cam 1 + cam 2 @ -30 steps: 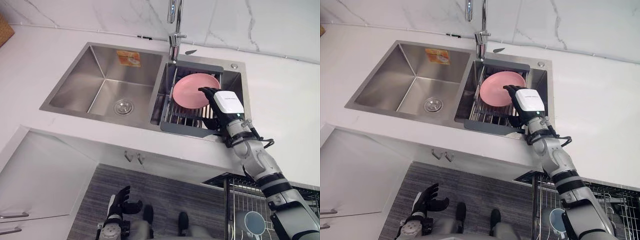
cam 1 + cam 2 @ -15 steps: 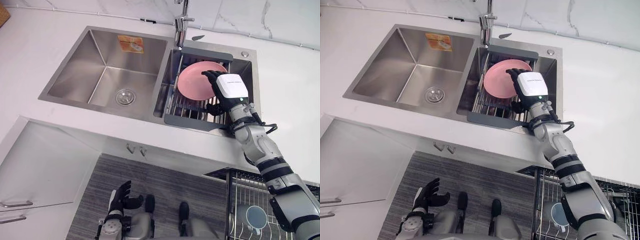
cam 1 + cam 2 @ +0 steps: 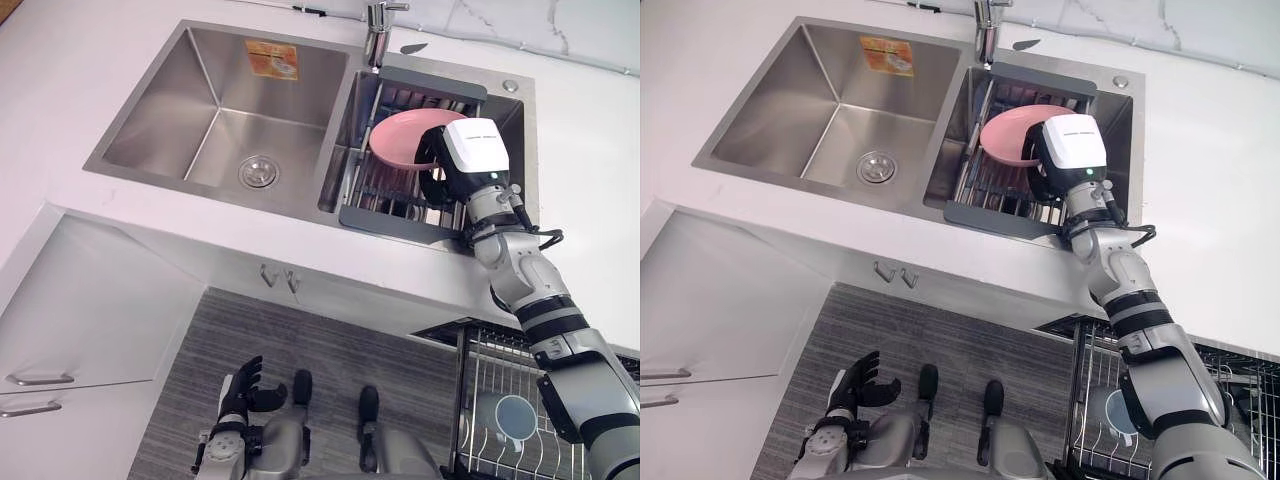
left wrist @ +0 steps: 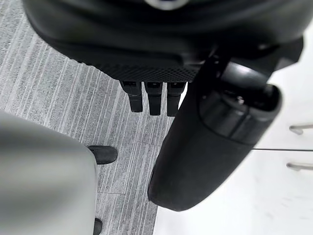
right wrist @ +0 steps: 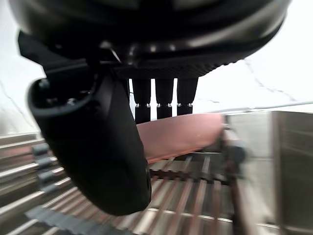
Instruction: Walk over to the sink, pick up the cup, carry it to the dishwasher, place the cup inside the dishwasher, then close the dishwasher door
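Lowered since a moment ago, the right hand is closing its fingers around the edge of the pink plate (a plate, not a cup) leaning in the sink rack; a clumsy close could knock it off the bars, while the left hand idles open below.

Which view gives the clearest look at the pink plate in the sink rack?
The left eye view: the pink plate shows its face in the rack, partly behind the right hand. The right eye view matches; the right wrist view catches it edge-on past the fingers.
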Robot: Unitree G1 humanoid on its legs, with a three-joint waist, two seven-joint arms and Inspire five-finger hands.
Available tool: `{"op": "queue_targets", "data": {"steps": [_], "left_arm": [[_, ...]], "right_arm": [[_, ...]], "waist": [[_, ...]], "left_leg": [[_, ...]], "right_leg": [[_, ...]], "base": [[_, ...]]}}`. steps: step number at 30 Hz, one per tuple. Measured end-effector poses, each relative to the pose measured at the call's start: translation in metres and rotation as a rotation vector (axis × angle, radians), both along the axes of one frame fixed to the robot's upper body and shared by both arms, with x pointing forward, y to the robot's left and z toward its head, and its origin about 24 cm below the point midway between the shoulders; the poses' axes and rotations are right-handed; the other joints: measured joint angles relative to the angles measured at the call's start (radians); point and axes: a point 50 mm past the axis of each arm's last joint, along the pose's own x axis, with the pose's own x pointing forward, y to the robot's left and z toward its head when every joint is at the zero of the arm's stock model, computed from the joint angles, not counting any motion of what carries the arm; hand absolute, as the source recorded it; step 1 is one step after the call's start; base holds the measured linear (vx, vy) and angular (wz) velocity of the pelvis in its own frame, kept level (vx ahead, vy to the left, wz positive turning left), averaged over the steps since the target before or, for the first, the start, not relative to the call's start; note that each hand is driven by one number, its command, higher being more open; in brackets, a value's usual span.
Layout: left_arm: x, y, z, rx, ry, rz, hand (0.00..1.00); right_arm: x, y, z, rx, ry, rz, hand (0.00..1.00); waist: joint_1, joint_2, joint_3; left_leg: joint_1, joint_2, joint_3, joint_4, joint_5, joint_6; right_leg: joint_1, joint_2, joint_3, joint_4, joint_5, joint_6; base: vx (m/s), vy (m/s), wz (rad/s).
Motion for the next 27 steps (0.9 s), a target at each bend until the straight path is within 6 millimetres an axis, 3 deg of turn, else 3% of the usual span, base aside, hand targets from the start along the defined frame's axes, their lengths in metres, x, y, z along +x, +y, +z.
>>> {"op": "queue_targets", "data": {"steps": [5,14,27], "left_arm": [[0.0,0.0,0.0,0.001,0.004,-0.002,0.9],[-0.002,0.003,-0.001,-0.001,0.012,-0.01,0.9],[-0.008,0.012,-0.004,0.03,0.046,-0.052,0.9]], "right_arm": [[-0.005,0.003,0.0,0.051,-0.013,0.025,0.3],[-0.033,0.011,-0.022,0.08,0.005,0.101,0.3],[-0.052,0.007,-0.027,-0.148,0.102,0.232,0.3]], "waist": [[-0.001,-0.002,0.001],[-0.012,-0.018,0.003],[-0.027,-0.077,-0.051]], "left_leg": [[0.02,0.0,0.007,-0.018,0.003,0.0],[0.06,0.005,0.014,-0.032,0.001,-0.003],[0.084,0.004,0.027,-0.032,0.001,-0.002]], "right_leg": [[0.008,0.0,0.009,-0.002,0.0,0.001],[0.037,0.003,0.018,-0.002,-0.001,0.003],[0.06,0.004,0.033,-0.016,-0.001,0.003]], "base": [[0.05,-0.013,-0.05],[0.0,-0.009,-0.03],[-0.01,-0.003,-0.03]]}}
